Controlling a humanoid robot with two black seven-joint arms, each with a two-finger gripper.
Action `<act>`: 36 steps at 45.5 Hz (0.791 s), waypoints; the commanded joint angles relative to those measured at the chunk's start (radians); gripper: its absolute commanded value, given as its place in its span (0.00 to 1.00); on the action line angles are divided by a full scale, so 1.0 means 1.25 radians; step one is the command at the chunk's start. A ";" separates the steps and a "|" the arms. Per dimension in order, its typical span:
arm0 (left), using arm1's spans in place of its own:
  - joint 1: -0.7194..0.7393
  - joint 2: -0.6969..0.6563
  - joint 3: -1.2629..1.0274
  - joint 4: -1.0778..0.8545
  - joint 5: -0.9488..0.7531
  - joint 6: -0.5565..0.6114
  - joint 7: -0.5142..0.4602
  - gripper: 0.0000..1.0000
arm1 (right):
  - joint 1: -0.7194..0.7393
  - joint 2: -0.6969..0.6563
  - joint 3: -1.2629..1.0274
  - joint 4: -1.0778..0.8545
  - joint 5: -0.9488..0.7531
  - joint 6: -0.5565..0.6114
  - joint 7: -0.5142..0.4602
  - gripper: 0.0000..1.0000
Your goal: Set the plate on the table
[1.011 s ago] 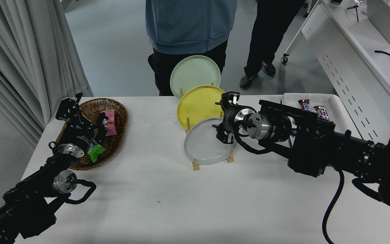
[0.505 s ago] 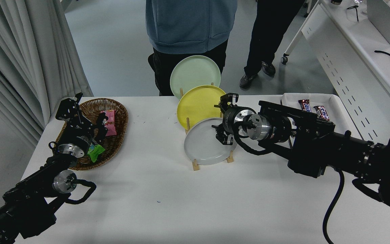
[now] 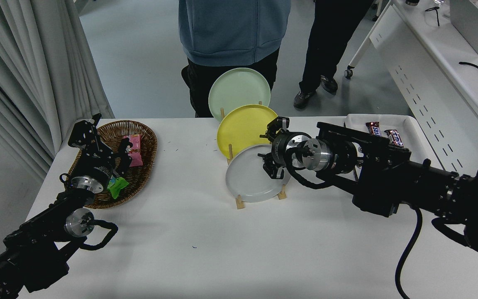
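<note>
Right gripper (image 3: 273, 148) reaches in from the right edge, fingers spread apart, one finger up near the yellow plate (image 3: 243, 128), the other low against the right rim of the plate (image 3: 252, 175); nothing clamped between them. The light-grey plate stands tilted in the nearest slot of a wooden rack (image 3: 239, 202), directly at the gripper's tip and to its left. Behind the gripper's upper finger sits the yellow plate, and farther back the pale green plate (image 3: 239, 89) in the same rack. The table (image 3: 222, 249) is plain white, bare in front of the tool. Behind the right arm, a white tray (image 3: 409, 124) holds candy bars (image 3: 384, 132). Far across from the tool, left gripper (image 3: 93, 143) parked over a wicker basket (image 3: 145, 166) of wrapped snacks; cannot tell its finger state. Two people stand beyond the rack on grey floor; curtain at left, white perforated desk (image 3: 421, 83) with laptop at right.
</note>
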 commanded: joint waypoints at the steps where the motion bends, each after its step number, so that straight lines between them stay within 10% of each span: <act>1: 0.000 0.000 0.000 0.000 0.000 0.000 0.000 1.00 | 0.005 -0.002 0.003 0.000 0.000 -0.004 -0.018 0.38; 36: 0.000 0.000 0.000 0.000 0.000 0.000 0.000 1.00 | 0.007 -0.008 0.030 0.000 0.000 -0.002 -0.061 0.29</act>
